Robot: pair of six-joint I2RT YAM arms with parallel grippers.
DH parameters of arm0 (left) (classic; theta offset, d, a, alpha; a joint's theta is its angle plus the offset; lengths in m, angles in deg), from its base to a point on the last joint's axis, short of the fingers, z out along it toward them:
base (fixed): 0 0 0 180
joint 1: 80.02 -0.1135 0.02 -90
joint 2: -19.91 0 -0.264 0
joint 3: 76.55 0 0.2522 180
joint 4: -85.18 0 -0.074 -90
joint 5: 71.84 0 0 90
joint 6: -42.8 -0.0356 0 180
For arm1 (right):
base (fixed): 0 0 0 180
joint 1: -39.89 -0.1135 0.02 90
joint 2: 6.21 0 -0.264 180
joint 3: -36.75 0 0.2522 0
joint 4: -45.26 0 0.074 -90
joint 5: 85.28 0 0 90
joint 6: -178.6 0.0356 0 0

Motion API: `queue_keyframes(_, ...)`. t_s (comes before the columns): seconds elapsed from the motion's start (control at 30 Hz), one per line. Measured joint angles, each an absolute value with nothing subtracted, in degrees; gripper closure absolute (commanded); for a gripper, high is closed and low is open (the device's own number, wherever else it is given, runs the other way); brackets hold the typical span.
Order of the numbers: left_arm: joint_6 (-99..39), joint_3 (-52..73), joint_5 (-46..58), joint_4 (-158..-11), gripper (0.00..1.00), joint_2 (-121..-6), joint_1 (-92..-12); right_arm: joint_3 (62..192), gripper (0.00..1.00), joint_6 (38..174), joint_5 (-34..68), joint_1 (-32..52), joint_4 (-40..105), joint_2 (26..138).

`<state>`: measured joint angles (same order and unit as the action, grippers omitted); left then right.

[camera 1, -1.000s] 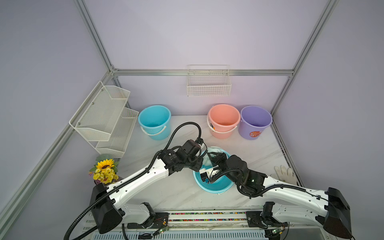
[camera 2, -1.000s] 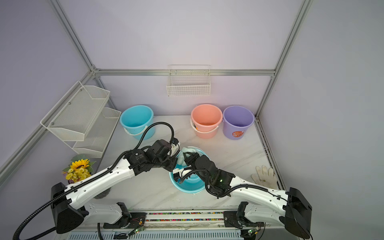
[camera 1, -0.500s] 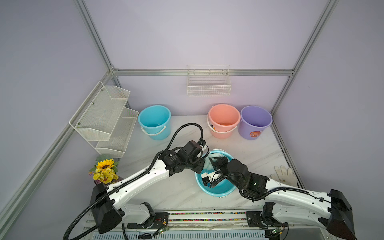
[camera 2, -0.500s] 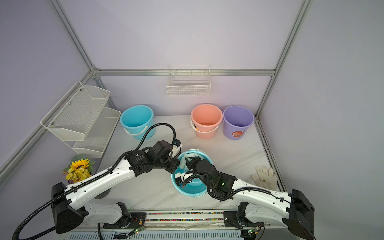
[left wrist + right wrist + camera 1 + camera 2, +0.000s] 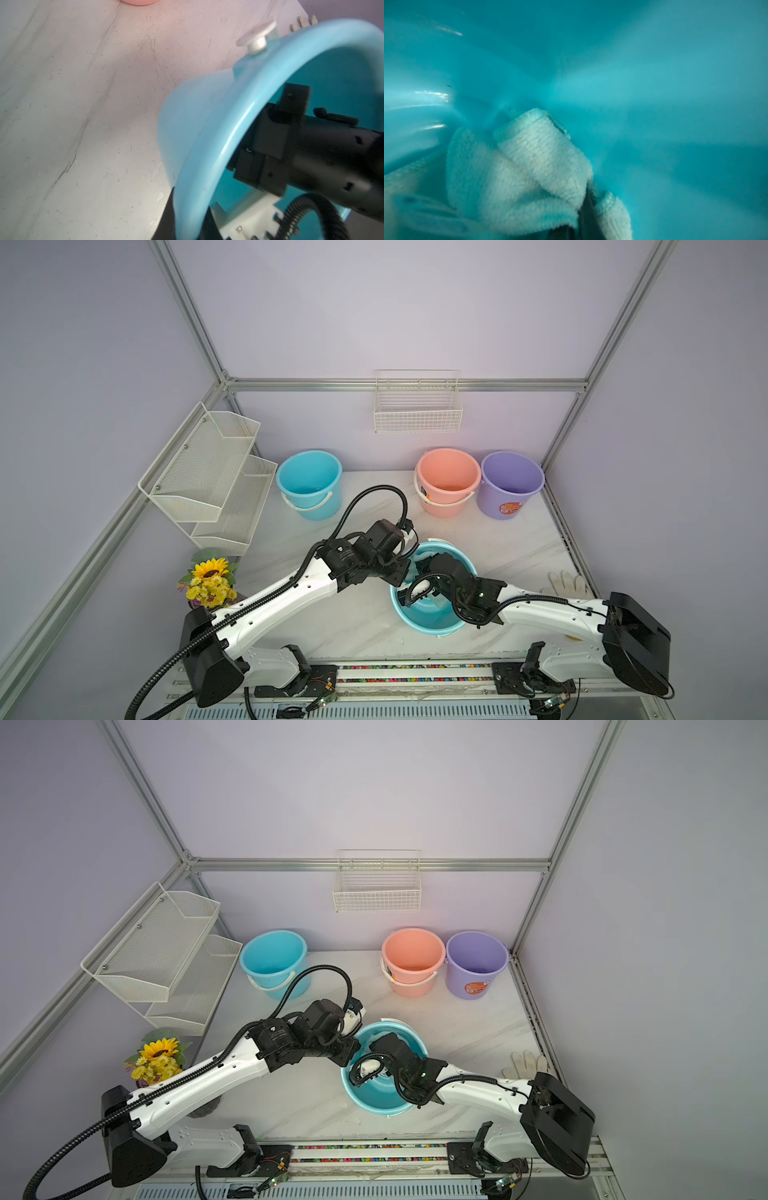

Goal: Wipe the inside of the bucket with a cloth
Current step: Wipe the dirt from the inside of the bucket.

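Observation:
A teal bucket [image 5: 432, 628] [image 5: 374, 1104] stands tilted near the table's front middle. My left gripper [image 5: 401, 576] [image 5: 187, 224] is shut on its rim [image 5: 228, 128], one finger outside and one inside. My right gripper [image 5: 434, 564] [image 5: 585, 218] reaches down into the bucket and is shut on the pale mint cloth [image 5: 529, 166]. The bunched cloth presses against the teal inner wall [image 5: 654, 83]. In both top views the right wrist covers most of the cloth; a pale edge [image 5: 424, 558] shows by the far rim.
Along the back wall stand a blue bucket [image 5: 309, 483], a pink bucket [image 5: 446, 481] and a purple bucket [image 5: 511, 483]. A white glove [image 5: 567, 583] lies at the right edge. Sunflowers [image 5: 210, 583] and a wire shelf [image 5: 208, 472] are at the left, a wire basket [image 5: 417, 402] hangs behind.
My right wrist has slid leftward inside the bucket with the cloth, mostly in the last half second. The left gripper has kept its hold on the rim and barely moved.

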<state>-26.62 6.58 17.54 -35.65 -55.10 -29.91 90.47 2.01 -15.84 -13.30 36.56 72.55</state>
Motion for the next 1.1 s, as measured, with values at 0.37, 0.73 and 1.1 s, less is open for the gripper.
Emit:
queue_keyframes(0.37,-25.31,6.58,19.9,-36.49,1.0,-55.12,-30.48,92.99,1.0,3.52,-9.68,-6.87,44.62,84.35)
queue_keyframes(0.73,-25.74,6.58,19.33,-37.29,1.0,-54.99,-30.26,93.86,1.0,3.1,-12.8,-10.28,34.44,75.48)
queue_keyframes(1.1,-25.79,6.58,18.56,-38.89,1.0,-54.99,-30.0,103.59,1.0,2.54,-21.61,-19.35,16.69,62.97)
